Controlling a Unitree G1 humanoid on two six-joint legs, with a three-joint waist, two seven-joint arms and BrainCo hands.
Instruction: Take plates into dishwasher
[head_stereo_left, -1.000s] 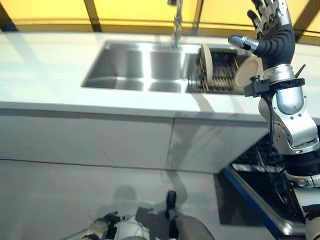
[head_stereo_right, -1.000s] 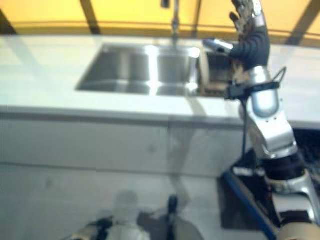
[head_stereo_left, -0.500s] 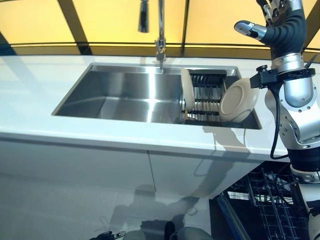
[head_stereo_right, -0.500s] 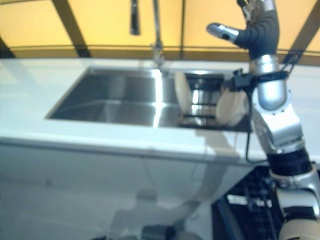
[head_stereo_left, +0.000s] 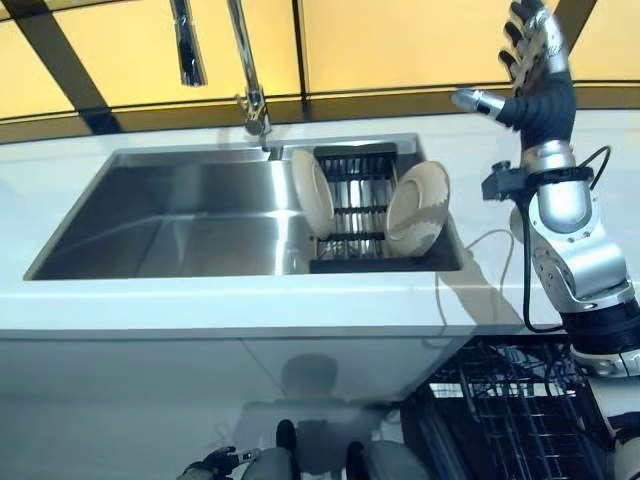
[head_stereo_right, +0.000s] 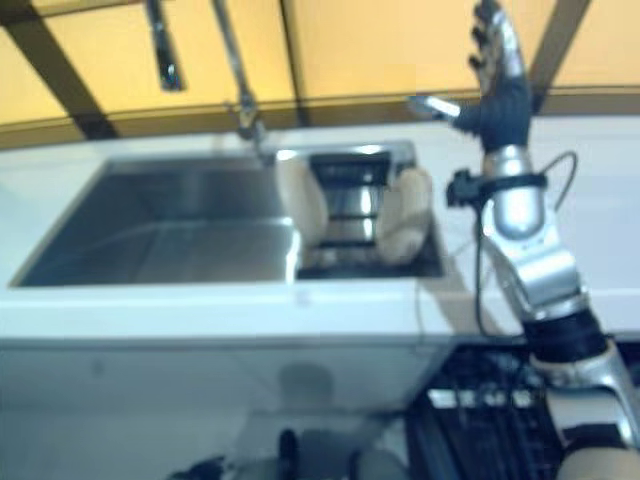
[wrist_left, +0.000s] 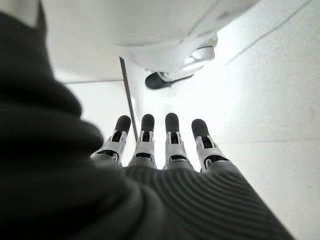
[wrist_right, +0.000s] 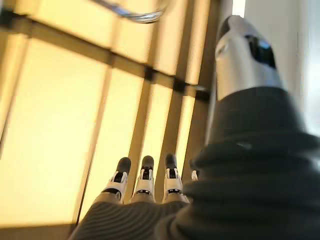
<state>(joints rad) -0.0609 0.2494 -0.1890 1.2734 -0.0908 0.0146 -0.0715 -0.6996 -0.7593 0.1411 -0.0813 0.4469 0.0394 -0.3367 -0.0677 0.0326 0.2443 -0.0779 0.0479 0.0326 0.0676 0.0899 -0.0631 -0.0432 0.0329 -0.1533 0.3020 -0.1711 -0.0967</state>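
Plates (head_stereo_left: 418, 208) stand in the rack (head_stereo_left: 352, 215) inside the sink (head_stereo_left: 150, 215), untouched; view has shifted, right hand (head_stereo_left: 537, 60) stays raised with fingers spread; left hand (wrist_left: 165, 150) hangs low, fingers straight.

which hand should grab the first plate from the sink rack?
Right. The right hand is raised, open, just beyond the rack holding both plates; the left hand hangs low toward the floor.
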